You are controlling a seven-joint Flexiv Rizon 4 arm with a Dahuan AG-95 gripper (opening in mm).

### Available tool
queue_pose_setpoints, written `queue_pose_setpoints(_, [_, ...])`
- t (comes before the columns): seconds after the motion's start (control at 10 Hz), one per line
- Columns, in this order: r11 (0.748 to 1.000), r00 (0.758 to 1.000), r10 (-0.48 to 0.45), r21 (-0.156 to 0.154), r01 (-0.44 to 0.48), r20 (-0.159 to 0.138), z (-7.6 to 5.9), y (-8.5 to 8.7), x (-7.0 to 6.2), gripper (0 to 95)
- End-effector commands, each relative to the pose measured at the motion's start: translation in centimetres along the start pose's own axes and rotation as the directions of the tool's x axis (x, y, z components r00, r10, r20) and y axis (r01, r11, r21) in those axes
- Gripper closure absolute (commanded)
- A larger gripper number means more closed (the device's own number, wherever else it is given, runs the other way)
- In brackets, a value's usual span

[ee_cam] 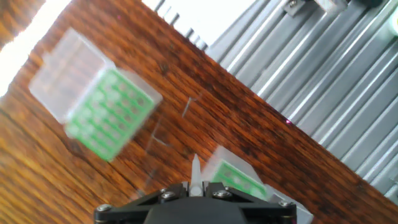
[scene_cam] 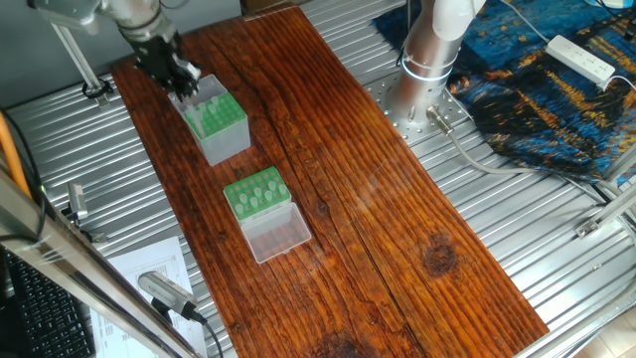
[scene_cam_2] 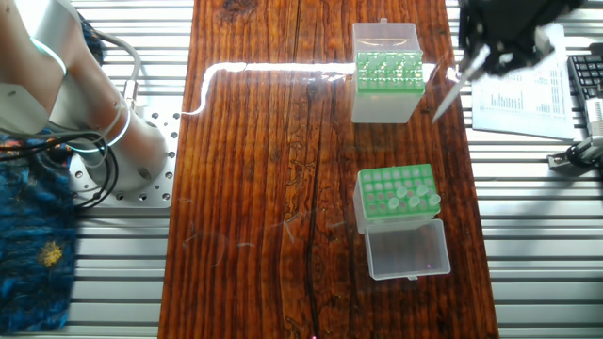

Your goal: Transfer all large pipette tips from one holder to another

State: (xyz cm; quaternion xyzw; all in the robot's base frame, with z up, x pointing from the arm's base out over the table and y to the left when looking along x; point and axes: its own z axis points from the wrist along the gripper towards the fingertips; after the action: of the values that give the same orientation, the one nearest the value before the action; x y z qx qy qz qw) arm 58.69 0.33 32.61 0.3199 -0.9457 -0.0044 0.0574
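Observation:
The taller grey-sided holder stands at the far end of the wooden board, with its green hole plate on top. The low green rack has several pale tips standing in it, and its clear lid lies open beside it. My gripper hangs beside the taller holder, near the board's edge. It is shut on one large pipette tip, which points down at a slant. The hand view is blurred; it shows the rack and a corner of the holder.
The wooden board lies on a ribbed metal table. A printed sheet and a keyboard lie past the board's edge by the gripper. The arm's base, a blue cloth and a power strip are on the opposite side.

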Motion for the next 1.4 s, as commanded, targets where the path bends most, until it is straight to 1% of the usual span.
queue_pose_setpoints(0.1, [0.998,0.998,0.064,-0.013,-0.064,0.0,0.0,2.1,-1.9,95.0])
queue_pose_setpoints(0.3, [0.996,0.997,0.08,-0.04,-0.08,0.018,0.2,3.1,-2.1,95.0])
queue_pose_setpoints(0.4, [0.994,0.994,0.103,-0.041,-0.102,0.021,0.3,3.8,-2.1,95.0])
queue_pose_setpoints(0.6, [0.992,0.991,0.127,-0.028,-0.126,0.033,1.1,5.1,-3.1,95.0])
queue_pose_setpoints(0.8, [0.99,0.989,0.144,-0.015,-0.143,0.044,1.8,6.0,-3.6,95.0])
queue_pose_setpoints(0.9, [0.989,0.987,0.149,-0.002,-0.149,0.055,2.1,6.2,-3.8,95.0])
queue_pose_setpoints(1.0, [0.987,0.985,0.163,0.001,-0.163,0.058,2.2,6.3,-4.0,95.0])
queue_pose_setpoints(1.1, [0.985,0.983,0.171,0.005,-0.172,0.072,2.6,6.6,-4.4,95.0])
queue_pose_setpoints(1.4, [0.986,0.983,0.165,0.007,-0.166,0.075,3.0,7.0,-5.1,95.0])
